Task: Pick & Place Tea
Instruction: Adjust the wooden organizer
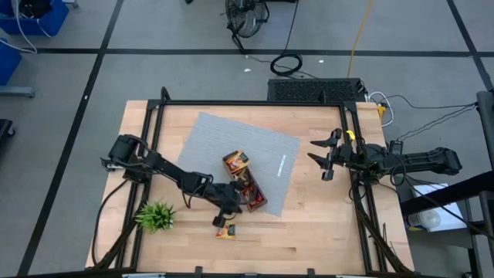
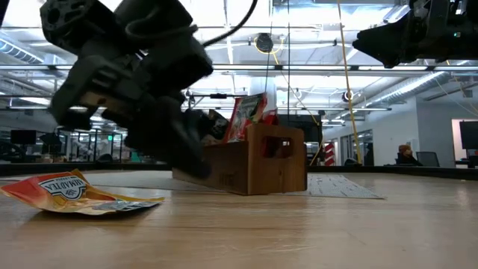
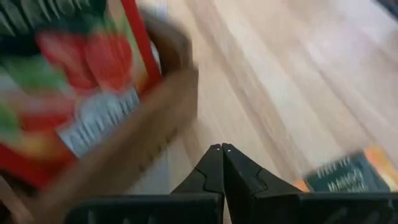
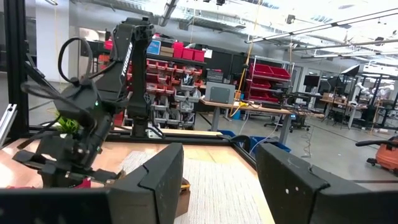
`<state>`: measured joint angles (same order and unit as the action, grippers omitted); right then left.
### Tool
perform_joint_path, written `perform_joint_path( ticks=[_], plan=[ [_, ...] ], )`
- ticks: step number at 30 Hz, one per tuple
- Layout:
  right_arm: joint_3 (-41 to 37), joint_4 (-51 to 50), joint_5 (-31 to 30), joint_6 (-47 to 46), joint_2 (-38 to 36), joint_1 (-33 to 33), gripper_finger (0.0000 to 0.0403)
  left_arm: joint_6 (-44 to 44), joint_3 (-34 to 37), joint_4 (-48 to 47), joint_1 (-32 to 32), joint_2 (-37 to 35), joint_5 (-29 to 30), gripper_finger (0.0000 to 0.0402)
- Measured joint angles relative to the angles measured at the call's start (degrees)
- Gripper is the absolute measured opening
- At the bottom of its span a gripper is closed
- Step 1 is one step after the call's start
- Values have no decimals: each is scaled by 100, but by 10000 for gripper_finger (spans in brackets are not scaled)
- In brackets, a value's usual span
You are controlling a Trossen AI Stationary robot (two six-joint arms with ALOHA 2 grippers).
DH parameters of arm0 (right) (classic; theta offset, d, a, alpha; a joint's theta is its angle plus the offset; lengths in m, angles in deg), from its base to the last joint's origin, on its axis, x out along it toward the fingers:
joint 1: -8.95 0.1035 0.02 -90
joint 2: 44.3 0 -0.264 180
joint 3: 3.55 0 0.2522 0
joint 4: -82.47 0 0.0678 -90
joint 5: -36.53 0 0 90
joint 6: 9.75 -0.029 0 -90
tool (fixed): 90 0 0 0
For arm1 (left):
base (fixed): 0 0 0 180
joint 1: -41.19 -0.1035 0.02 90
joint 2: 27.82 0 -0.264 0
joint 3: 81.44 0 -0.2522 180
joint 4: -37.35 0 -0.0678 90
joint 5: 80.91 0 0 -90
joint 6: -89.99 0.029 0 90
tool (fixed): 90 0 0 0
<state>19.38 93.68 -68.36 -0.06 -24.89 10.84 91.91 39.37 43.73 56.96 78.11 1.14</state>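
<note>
An orange-yellow tea sachet (image 1: 225,231) lies flat on the bare wood near the table's near edge, and also shows in the low view (image 2: 75,194) and the left wrist view (image 3: 348,176). The wooden tray (image 1: 248,188) stands on a grey mat, with red-printed sachets (image 3: 74,93) upright in its compartments. My left gripper (image 3: 221,150) is shut and empty, hovering between the tray's near side and the loose sachet (image 1: 221,220). My right gripper (image 1: 322,158) waits open at the table's right side, above the bare wood.
A grey mat (image 1: 270,147) covers the table's middle under the tray. A small green plant (image 1: 157,216) stands at the near left. Black frame rails (image 1: 231,103) run along the far, left and right edges. Bare wood lies to the right of the loose sachet.
</note>
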Motion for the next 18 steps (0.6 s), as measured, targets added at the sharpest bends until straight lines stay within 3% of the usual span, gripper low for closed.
perform_joint_path(
  ticks=[8, 16, 18],
  plan=[
    [2, 2, 0, 0, -1, -2, 185, 512, -9, 1051, -157, -57, 640, 6],
    [2, 0, 0, 0, -2, 0, 185, 534, -9, 1295, -228, -52, 1924, 14],
    [1, 0, 0, 0, -2, 0, 185, 535, -9, 1295, -230, -52, 2019, 17]
  ],
)
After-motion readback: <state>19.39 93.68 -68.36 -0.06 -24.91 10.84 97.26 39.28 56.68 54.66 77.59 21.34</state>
